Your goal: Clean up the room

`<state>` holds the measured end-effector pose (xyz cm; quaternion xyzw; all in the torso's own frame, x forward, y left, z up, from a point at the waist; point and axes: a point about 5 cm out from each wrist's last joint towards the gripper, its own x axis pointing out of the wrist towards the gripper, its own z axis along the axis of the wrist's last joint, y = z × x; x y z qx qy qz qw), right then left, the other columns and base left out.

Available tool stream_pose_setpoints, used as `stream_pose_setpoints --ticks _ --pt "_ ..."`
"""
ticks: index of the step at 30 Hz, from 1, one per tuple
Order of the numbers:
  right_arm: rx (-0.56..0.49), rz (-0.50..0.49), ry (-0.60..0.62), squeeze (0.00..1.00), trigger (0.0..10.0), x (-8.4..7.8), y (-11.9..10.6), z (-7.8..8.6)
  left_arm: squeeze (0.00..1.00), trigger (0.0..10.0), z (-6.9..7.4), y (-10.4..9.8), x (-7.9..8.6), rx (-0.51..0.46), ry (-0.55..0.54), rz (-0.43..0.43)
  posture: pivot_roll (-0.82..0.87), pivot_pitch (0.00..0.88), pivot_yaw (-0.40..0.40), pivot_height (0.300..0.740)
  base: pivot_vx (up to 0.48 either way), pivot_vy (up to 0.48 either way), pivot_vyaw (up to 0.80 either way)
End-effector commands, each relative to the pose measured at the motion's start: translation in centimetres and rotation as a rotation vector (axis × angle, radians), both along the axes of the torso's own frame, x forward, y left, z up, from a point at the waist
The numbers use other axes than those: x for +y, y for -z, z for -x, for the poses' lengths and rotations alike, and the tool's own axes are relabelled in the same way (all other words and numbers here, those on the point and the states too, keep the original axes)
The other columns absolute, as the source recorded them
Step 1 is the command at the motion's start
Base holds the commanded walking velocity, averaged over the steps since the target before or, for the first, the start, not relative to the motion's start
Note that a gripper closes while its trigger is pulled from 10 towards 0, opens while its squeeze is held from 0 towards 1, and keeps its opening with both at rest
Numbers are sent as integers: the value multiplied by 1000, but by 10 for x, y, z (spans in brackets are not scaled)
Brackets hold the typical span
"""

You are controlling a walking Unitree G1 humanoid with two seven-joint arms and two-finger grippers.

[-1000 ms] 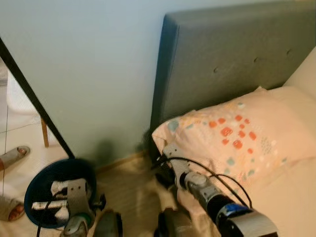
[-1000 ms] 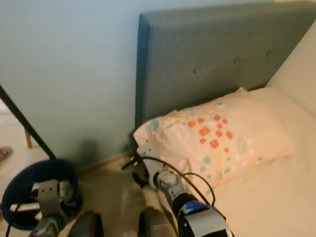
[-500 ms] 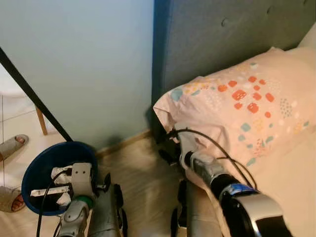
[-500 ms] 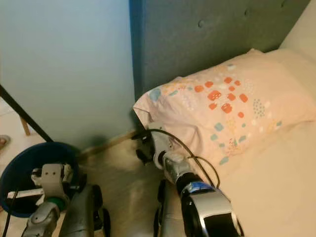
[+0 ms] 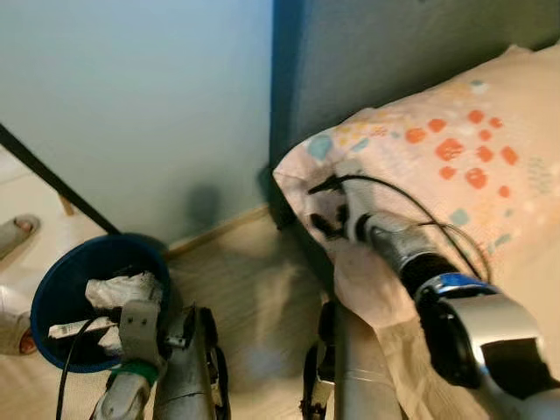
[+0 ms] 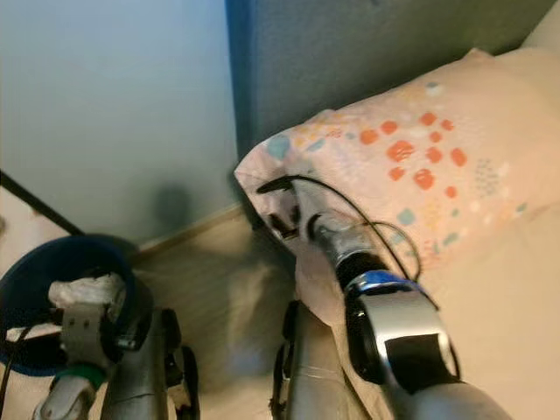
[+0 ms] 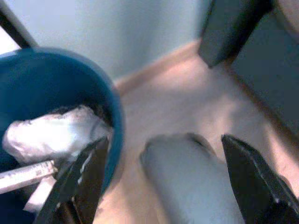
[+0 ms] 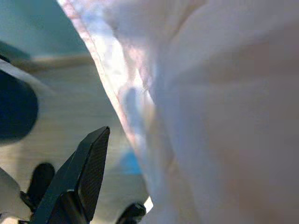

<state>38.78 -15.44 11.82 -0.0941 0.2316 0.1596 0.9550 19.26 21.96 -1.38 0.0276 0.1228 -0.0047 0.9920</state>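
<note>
Blue bin (image 5: 54, 297), lower left, already holds crumpled paper (image 5: 118, 289). Right gripper (image 5: 325, 208) meets the pillow (image 5: 455, 149); finger state indiscernible. Left gripper (image 7: 159, 182) fingers wide, empty.

Wall: plain pale blue-green wall (image 5: 140, 96), lit softly, with a faint shadow near its base.
Floor: light wooden plank floor (image 5: 245, 306), with a pale skirting strip (image 5: 219, 234) along the wall's foot.
Bed: dark grey upholstered headboard (image 5: 385, 44) standing against the wall.
Left edge: thin black slanted bar (image 5: 52, 179).
</note>
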Motion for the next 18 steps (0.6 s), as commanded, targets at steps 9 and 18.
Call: stream_pose_setpoints --ticks 9,18 --pt "-55 126 194 0 10000 -60 -22 -4 0 10000 24 -7 2 7 9 -22 38 403 -10 600 0 0 0" --pt "-358 192 516 0 10000 -139 -90 -3 0 10000 30 -28 0 -37 6 -39 88 427 -21 600 0 0 0"
